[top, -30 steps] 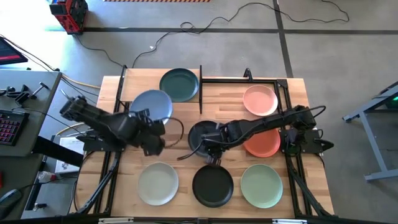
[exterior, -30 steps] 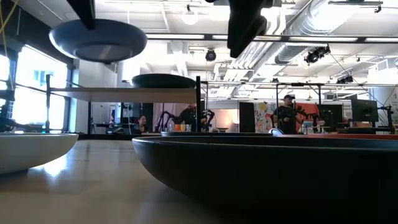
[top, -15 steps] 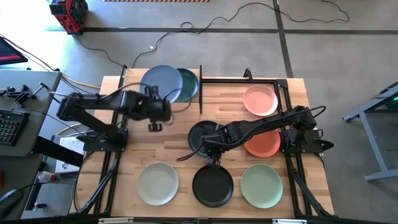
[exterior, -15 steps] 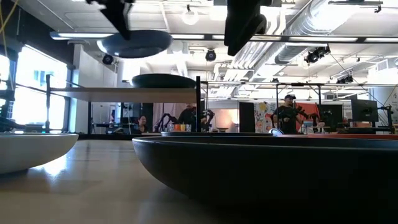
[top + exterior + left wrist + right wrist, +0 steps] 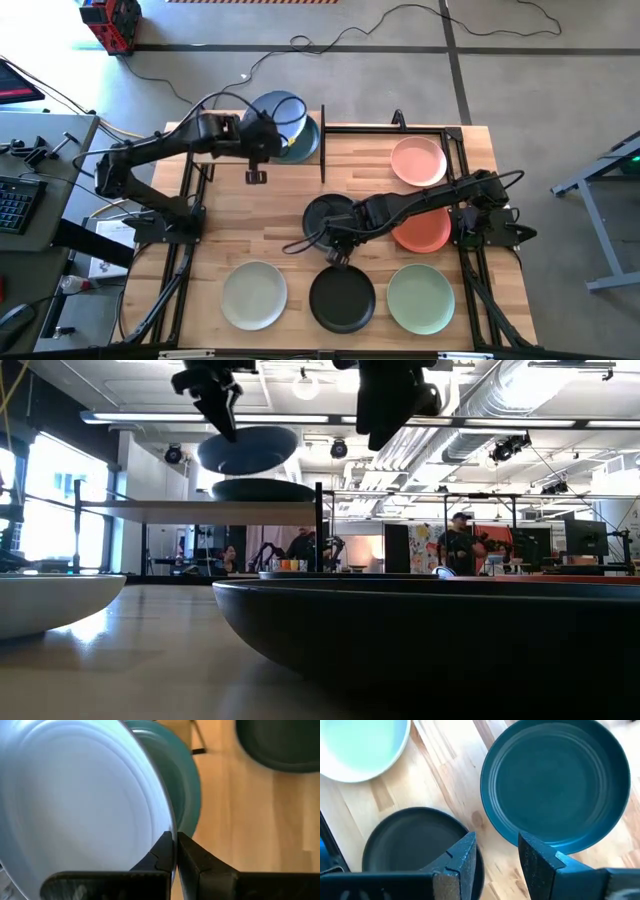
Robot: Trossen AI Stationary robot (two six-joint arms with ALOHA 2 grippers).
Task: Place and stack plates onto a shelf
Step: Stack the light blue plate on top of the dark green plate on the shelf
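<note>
At upper centre, left gripper (image 5: 262, 139) pinching the blue plate (image 5: 277, 115): centre it over the dark teal plate (image 5: 303, 143) before you lower; right gripper (image 5: 338, 243) spread.

Round matte blue plate (image 5: 274, 112) over round dark teal plate (image 5: 300, 143); round pink plate (image 5: 418, 161) glows; round black plate (image 5: 342, 298) near pale slatted wooden bench (image 5: 290, 205).

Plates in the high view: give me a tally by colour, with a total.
Blue plate: 1
Dark teal plate: 1
Pink plate: 1
Orange-red plate: 1
Charcoal plate: 1
Black plate: 1
Pale cream-green plate: 1
Sage green plate: 1
Total: 8
</note>
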